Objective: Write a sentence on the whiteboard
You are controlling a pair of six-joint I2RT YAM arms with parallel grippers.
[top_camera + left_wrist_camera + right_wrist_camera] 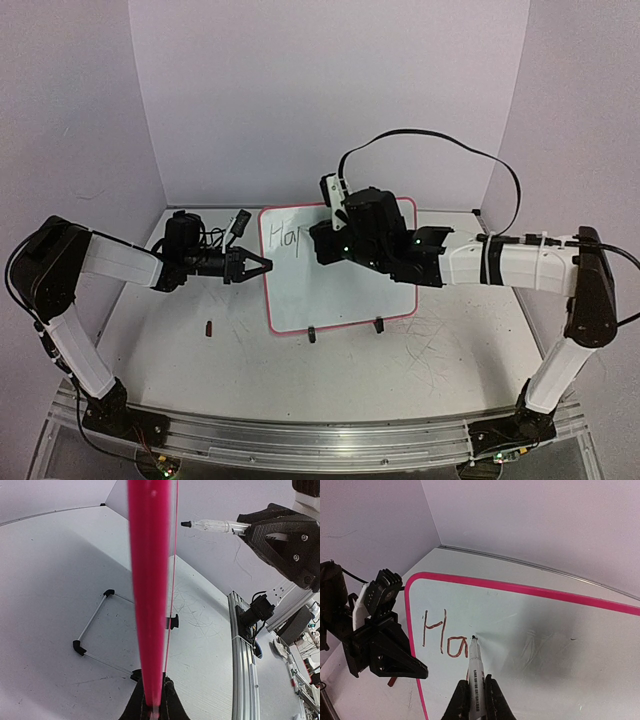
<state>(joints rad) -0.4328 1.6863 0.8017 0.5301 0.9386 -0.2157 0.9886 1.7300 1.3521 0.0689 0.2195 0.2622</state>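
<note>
The whiteboard (330, 295), white with a pink frame and black clip feet (312, 335), stands at the table's middle. Dark reddish lettering (440, 637) at its top left reads "Ha", with a further stroke partly hidden behind the marker; it also shows in the top view (287, 237). My right gripper (475, 682) is shut on a clear marker (474, 662) whose tip touches the board just right of the "a". My left gripper (152, 702) is shut on the board's pink left edge (149, 580); it shows in the top view (258, 265) too.
A small dark red cap-like piece (209, 327) lies on the scuffed tabletop left of the board. A wire stand (92, 625) sits behind the board. White walls close the back and sides. A metal rail (320, 440) runs along the near edge.
</note>
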